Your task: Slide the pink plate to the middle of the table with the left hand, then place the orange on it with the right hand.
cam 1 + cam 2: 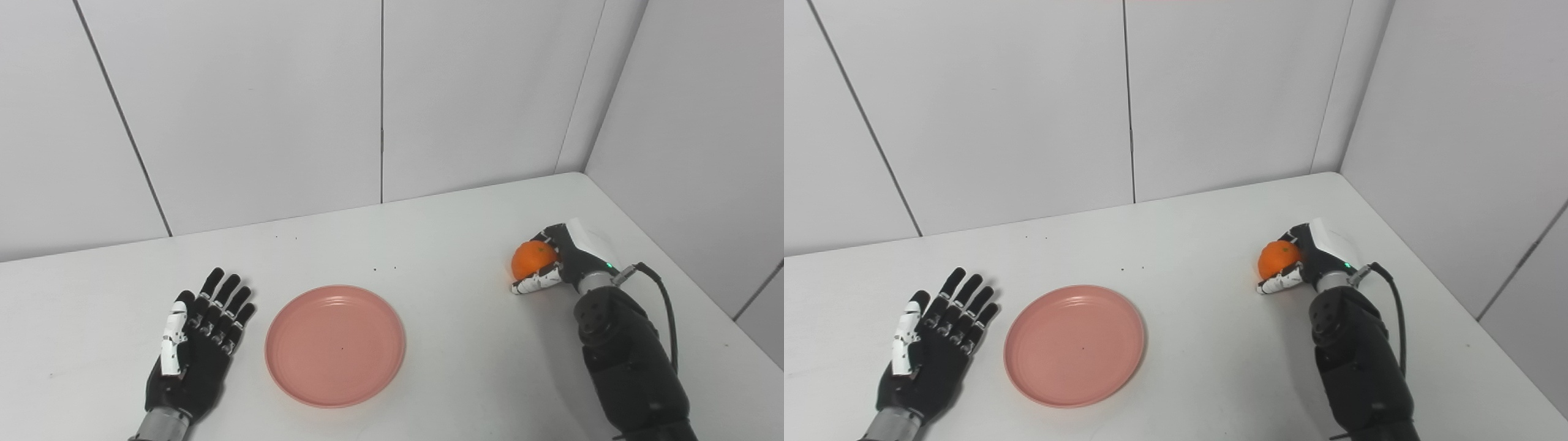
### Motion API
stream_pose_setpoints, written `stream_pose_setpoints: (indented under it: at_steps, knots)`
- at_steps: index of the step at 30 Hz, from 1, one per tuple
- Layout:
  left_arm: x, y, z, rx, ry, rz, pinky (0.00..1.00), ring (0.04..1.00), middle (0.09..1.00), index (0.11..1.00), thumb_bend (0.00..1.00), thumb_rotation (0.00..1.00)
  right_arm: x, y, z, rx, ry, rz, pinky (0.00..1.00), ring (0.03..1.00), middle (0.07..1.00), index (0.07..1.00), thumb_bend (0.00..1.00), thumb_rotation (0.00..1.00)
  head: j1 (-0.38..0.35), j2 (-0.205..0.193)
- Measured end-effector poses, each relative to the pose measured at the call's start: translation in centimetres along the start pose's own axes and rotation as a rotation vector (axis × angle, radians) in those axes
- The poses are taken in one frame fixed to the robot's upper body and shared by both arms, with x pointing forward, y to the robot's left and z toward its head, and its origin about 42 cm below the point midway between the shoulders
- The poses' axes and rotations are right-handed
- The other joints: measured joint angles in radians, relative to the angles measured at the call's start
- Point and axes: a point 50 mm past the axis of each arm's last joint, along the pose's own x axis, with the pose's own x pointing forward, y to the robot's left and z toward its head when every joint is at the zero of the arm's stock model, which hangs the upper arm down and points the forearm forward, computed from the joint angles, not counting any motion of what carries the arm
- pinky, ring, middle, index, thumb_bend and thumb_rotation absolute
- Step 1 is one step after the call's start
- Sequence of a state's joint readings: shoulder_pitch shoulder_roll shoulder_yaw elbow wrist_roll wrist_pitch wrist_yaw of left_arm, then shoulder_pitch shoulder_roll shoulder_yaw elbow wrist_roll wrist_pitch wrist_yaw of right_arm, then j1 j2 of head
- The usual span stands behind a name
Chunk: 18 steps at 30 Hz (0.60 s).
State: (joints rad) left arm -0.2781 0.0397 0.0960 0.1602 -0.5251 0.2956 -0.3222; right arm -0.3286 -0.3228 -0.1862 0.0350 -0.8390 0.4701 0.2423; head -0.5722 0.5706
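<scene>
Right robot hand [551,263] is wrapped around the orange [533,259], far right on the tabletop [465,233]. Your left robot hand [196,343] rests flat, fingers spread, beside the pink plate [335,345], which sits mid-table, ready to receive the fruit.

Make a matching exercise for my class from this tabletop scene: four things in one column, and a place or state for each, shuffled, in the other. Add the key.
Column one
1. pink plate
2. orange
3. left hand
4. right hand

Column two
A. lying flat on the table, fingers spread, holding nothing
B. closed around the fruit near the right wall
C. empty, near the middle of the table
D. gripped between fingers and thumb

Pairs: 1-C, 2-D, 3-A, 4-B
</scene>
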Motion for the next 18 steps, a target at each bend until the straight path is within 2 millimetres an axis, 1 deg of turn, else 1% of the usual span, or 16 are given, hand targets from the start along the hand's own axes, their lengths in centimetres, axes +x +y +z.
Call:
stream_pose_setpoints:
  at_steps: [5, 11, 13, 15, 16, 17, 18]
  knots:
    - [0.0, 0.0, 0.0, 0.0, -0.001, -0.001, 1.0, 0.975, 0.974, 0.967, 0.32, 1.0, -0.2, -0.1, 0.2, 0.02, -0.01, -0.012, 0.32, 0.407, 0.488, 0.487, 0.52, 0.13, 0.009, 0.003]
    - [0.0, -0.2, -0.1, 0.008, 0.004, -0.004, 1.0, 0.971, 0.97, 0.958, 0.33, 1.0, -1.2, -1.7, 1.3, 0.116, -0.066, -0.047, 0.37, 0.428, 0.49, 0.487, 0.51, 0.13, 0.035, 0.011]
    - [0.0, -0.2, -0.1, 0.007, 0.003, -0.003, 1.0, 0.971, 0.969, 0.956, 0.33, 1.0, -1.6, -2.2, 1.7, 0.148, -0.093, -0.047, 0.37, 0.434, 0.495, 0.487, 0.51, 0.13, 0.048, 0.014]
    - [0.0, -0.4, -0.1, 0.004, -0.001, 0.004, 1.0, 0.967, 0.967, 0.956, 0.33, 1.0, -2.3, -2.6, 2.2, 0.176, -0.124, -0.042, 0.38, 0.44, 0.502, 0.488, 0.51, 0.13, 0.081, 0.023]
    - [0.0, -0.4, -0.2, 0.003, -0.002, 0.006, 1.0, 0.964, 0.966, 0.955, 0.33, 1.0, -2.6, -2.7, 2.5, 0.185, -0.138, -0.042, 0.38, 0.444, 0.506, 0.488, 0.51, 0.13, 0.084, 0.025]
    - [-0.1, -0.5, -0.2, 0.004, -0.002, 0.007, 0.99, 0.96, 0.963, 0.954, 0.34, 1.0, -2.8, -2.8, 2.8, 0.191, -0.149, -0.041, 0.39, 0.451, 0.51, 0.488, 0.51, 0.13, 0.107, 0.028]
    - [-0.1, -0.6, -0.3, 0.009, 0.0, 0.006, 0.99, 0.959, 0.963, 0.954, 0.34, 1.0, -3.2, -3.0, 3.2, 0.196, -0.167, -0.038, 0.39, 0.451, 0.511, 0.488, 0.51, 0.13, 0.107, 0.028]
